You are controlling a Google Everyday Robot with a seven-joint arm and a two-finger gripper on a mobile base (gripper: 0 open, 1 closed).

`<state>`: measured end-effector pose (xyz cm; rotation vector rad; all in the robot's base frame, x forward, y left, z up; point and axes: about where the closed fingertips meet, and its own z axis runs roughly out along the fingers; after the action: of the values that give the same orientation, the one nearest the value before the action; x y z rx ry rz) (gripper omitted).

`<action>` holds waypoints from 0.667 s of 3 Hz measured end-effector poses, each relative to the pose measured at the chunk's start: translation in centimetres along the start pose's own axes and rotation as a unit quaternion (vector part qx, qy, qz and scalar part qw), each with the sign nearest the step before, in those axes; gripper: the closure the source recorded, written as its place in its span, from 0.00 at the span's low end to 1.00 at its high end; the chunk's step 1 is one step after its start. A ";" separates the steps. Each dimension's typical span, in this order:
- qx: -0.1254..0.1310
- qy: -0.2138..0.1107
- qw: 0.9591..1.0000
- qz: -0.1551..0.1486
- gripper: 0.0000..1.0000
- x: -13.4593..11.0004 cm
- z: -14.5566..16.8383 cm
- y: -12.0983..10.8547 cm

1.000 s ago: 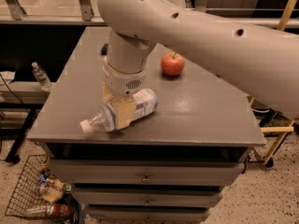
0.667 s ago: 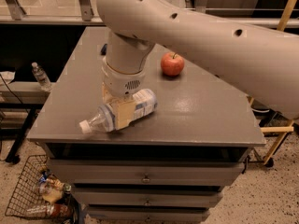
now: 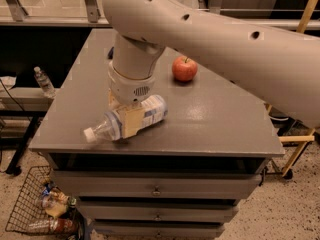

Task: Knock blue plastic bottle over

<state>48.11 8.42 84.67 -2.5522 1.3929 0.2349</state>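
Note:
The blue plastic bottle (image 3: 151,112) lies on its side on the grey table (image 3: 215,119), near the front left edge. Its white cap points left toward the edge and its blue-and-white label faces right. My gripper (image 3: 128,120) comes straight down onto the bottle's middle. One tan finger (image 3: 132,124) sits across the bottle's front and the other is behind it, and the gripper is opening around the bottle. My large beige arm crosses the top of the view.
A red apple (image 3: 184,68) stands on the table behind and to the right of the bottle. A small clear bottle (image 3: 44,81) stands on a shelf at the left. A wire basket (image 3: 37,209) of clutter sits on the floor at the lower left. Drawers (image 3: 157,189) are below the tabletop.

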 end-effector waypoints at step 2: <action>0.001 0.001 1.000 -0.002 0.00 -0.2 0.0 0.0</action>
<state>48.02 8.54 84.70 -2.5531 1.3888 0.2315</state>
